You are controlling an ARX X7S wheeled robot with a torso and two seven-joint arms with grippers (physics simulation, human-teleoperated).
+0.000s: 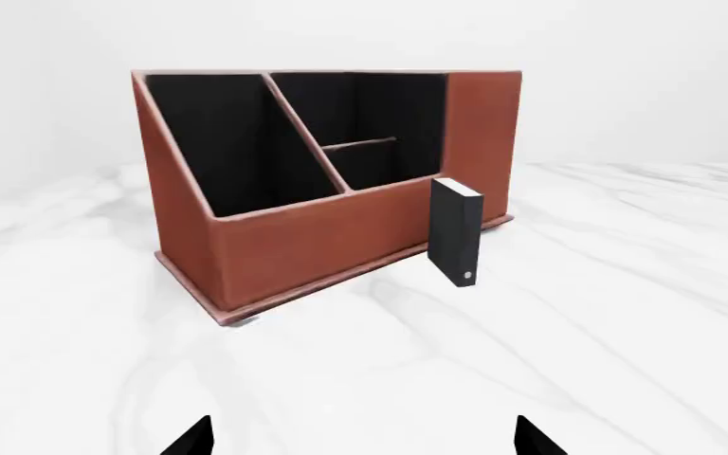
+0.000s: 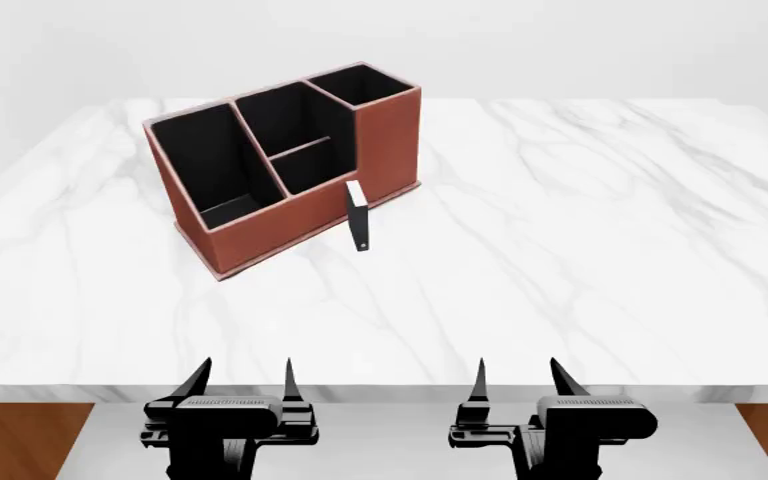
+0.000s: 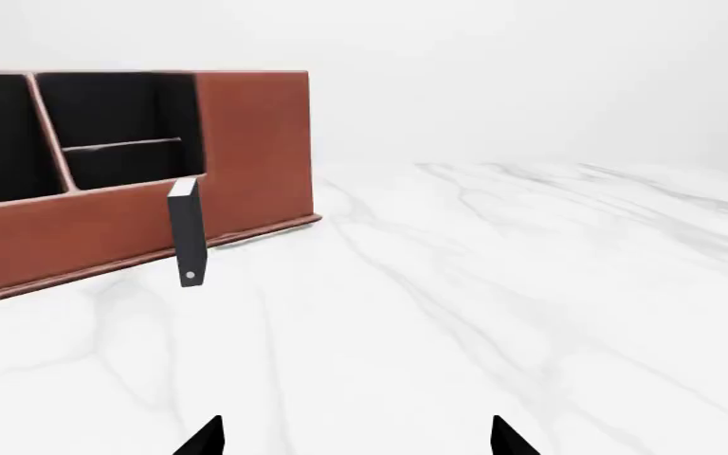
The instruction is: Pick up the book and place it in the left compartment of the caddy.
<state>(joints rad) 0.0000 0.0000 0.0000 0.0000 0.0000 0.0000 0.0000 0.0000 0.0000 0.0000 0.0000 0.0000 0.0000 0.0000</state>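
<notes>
The reddish-brown caddy (image 2: 301, 212) stands at an angle on the marble table, toward the far left. Its left compartment (image 2: 208, 160) is the long black-walled section at the caddy's left end. A small black book (image 2: 359, 215) stands upright on end just in front of the caddy's front wall, near its taller right end; it also shows as the book (image 1: 455, 231) and the book (image 3: 187, 231) in the wrist views. My left gripper (image 2: 241, 378) and right gripper (image 2: 516, 376) hover open at the table's near edge, far from the book, with nothing between the fingers.
The white marble table (image 2: 598, 230) stretches wide to the right of the caddy and in front of it. Its near edge (image 2: 384, 392) runs just under my grippers, with wood flooring (image 2: 11, 440) showing below at both corners.
</notes>
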